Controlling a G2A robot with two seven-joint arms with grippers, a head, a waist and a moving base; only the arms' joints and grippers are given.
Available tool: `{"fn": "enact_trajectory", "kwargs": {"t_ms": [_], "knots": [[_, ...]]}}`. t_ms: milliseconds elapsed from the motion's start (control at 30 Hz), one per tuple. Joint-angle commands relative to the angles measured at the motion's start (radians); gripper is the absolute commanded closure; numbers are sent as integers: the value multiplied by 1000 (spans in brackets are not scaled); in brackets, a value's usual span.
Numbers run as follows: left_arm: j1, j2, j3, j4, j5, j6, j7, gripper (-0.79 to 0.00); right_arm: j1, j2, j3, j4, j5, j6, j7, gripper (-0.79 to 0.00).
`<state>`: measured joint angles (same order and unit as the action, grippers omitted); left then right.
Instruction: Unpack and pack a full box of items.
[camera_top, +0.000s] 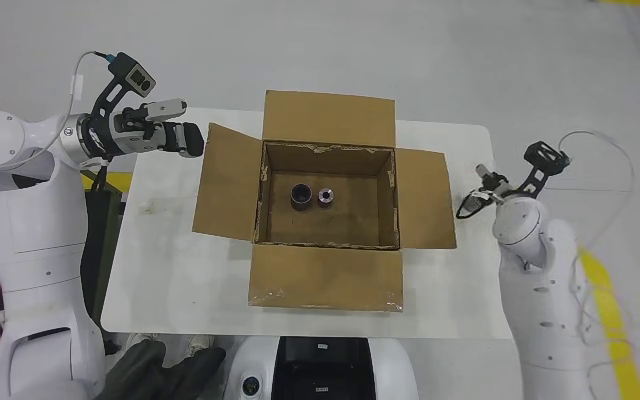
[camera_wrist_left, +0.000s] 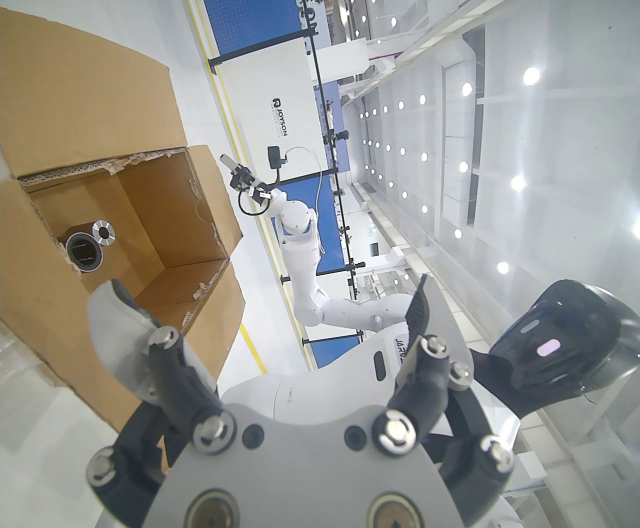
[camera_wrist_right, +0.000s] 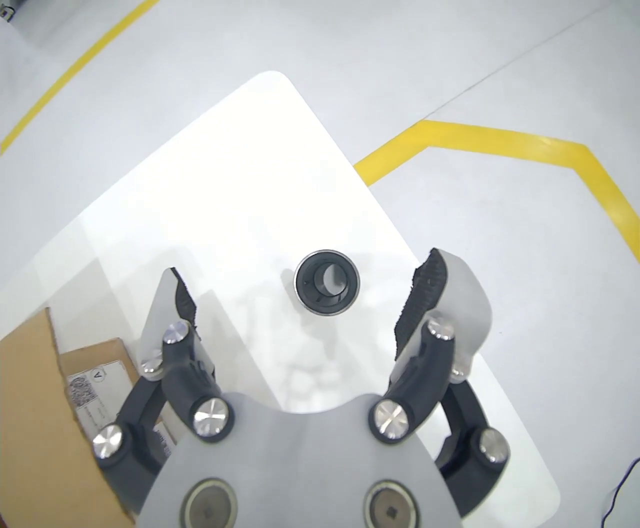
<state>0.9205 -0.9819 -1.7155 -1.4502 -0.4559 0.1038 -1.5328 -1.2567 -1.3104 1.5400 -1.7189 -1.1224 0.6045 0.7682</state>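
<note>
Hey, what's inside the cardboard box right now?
Two round parts sit side by side on the floor of the box: a dark cylinder and a smaller silver ring. The floor strip behind its near wall is hidden.

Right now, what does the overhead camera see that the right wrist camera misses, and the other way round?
Overhead: a dark round part and a silvery one lying inside the box, plus the left hand near a side flap. Right wrist: a black ring standing on the table below the open right hand. Both: the cardboard box and the white table.
</note>
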Motion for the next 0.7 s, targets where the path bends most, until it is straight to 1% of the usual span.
{"fn": "enact_trajectory", "kwargs": {"t_ms": [0, 133, 300, 433, 533, 667], "knots": [[0, 0, 0, 0, 0, 0, 0, -785, -11, 1, -3, -41, -18, 2, 6, -785], [0, 0, 0, 0, 0, 0, 0, -785, -33, 1, -20, -127, -56, 3, 18, -785], [0, 0, 0, 0, 0, 0, 0, -785, -57, -2, -71, -221, -94, -11, 28, -785], [0, 0, 0, 0, 0, 0, 0, -785, -70, -6, -136, -277, -133, -35, 32, -785], [0, 0, 0, 0, 0, 0, 0, -785, -77, -10, -202, -306, -196, -42, 39, -785], [0, 0, 0, 0, 0, 0, 0, -785, -66, -17, -275, -320, -248, -57, 55, -785]]}}
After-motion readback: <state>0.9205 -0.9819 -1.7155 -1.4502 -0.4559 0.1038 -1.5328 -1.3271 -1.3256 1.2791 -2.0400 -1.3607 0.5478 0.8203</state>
